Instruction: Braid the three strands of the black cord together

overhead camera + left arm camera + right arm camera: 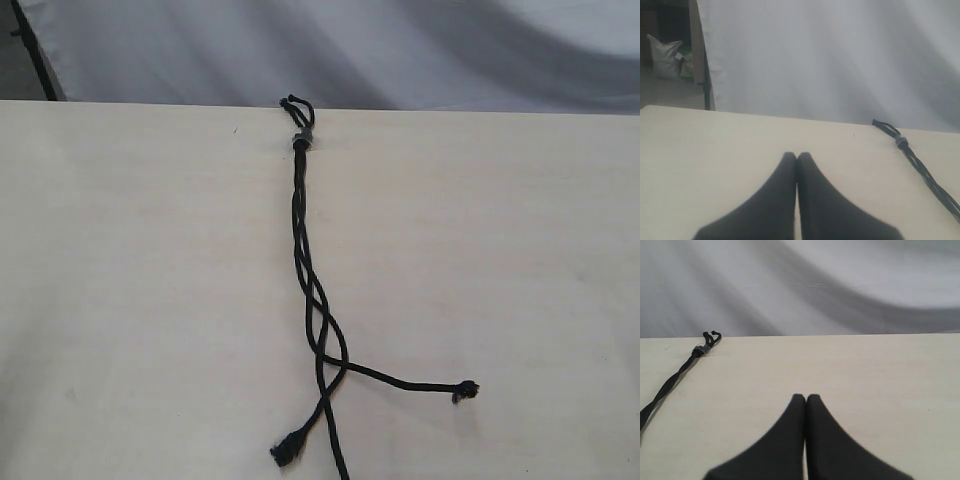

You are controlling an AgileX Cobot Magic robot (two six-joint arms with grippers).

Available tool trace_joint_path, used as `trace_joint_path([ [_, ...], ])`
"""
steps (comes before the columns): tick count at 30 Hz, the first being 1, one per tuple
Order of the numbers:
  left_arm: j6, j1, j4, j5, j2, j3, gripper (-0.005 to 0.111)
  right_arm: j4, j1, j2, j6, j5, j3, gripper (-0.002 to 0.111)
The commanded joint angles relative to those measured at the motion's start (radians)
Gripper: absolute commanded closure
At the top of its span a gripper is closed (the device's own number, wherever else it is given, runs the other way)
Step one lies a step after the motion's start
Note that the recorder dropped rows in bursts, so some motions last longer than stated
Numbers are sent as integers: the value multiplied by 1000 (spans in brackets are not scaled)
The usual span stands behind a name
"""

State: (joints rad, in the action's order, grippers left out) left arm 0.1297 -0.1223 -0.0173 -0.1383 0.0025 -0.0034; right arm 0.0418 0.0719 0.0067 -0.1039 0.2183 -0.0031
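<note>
The black cord (305, 260) lies along the middle of the table (120, 300). Its knot (299, 141) and grey band (900, 141) sit at the far edge, and the short loops (297, 103) poke just past it. We judge that this end is put there as the anchor, so that the free ends run toward the near side where the arms can reach them. From the knot the three strands (318, 310) cross over one another for most of the length, so the braid looks well along. Near the bottom they part: one strand (400, 381) runs right to its frayed tip, one tip (285, 450) lies near and left, and the third (337, 455) runs off the near edge of the exterior view. Spread like this, each end can be picked up on its own. The left gripper (797, 158) has its jaws pressed together on nothing and sits left of the cord, well apart from it, with the knot farther off and to its right. The right gripper (806, 399) is likewise closed and empty, well to the right of the cord. So the cord lies untouched between the two, with a white backdrop (420, 50) behind the table.
</note>
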Motion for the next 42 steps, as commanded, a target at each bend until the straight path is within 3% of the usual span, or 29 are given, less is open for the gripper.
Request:
trace_joint_path([
  [1, -3, 5, 2, 0, -2, 3, 106, 11, -4, -7, 3, 1, 3, 108],
  [42, -3, 5, -3, 0, -2, 3, 106, 11, -4, -7, 41, 61, 3, 108],
])
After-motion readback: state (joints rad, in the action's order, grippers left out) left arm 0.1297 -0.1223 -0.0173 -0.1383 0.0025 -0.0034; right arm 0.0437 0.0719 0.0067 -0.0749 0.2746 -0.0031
